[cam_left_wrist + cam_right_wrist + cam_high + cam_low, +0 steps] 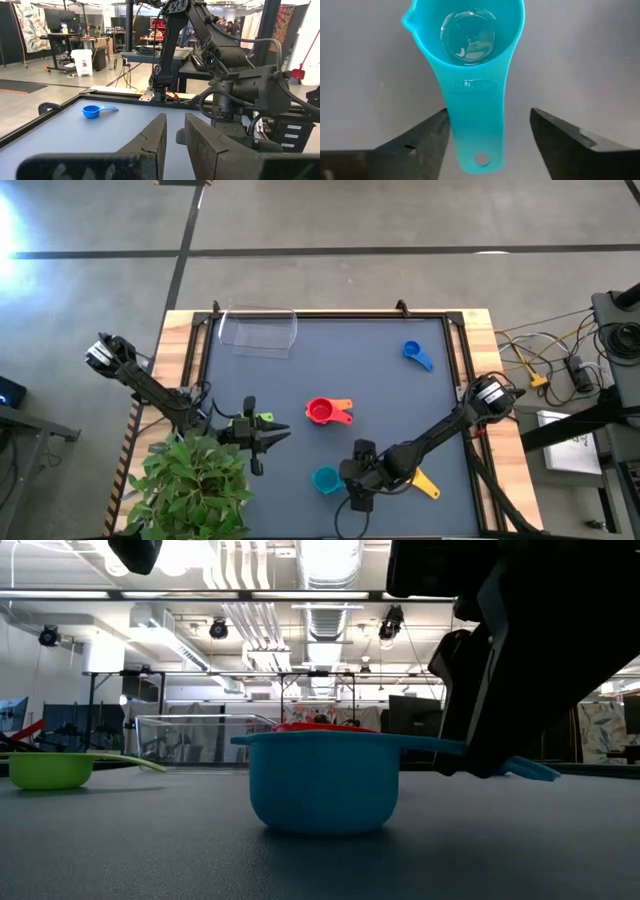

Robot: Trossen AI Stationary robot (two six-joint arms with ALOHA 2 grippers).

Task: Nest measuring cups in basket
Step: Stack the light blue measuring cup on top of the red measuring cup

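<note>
A teal measuring cup stands upright on the dark mat near the table's near edge. My right gripper slants down over it, open, one finger on each side of its flat handle. A red cup sits nested in an orange one at mid-table. A blue cup lies far right, a yellow one beside my right arm, and a green one on the mat at the left. The clear basket stands far left. My left gripper hangs level above the mat, shut, with nothing in it. My right gripper has its fingers across the teal cup's handle, near its free end. One fingertip stands right at the handle's edge, and I cannot tell whether it touches. The other fingertip is clear of the handle. The cup rests on the mat.
A potted plant fills the near left corner beside my left arm. A raised frame borders the mat. Bare mat lies between the basket and the blue cup and across the far middle.
</note>
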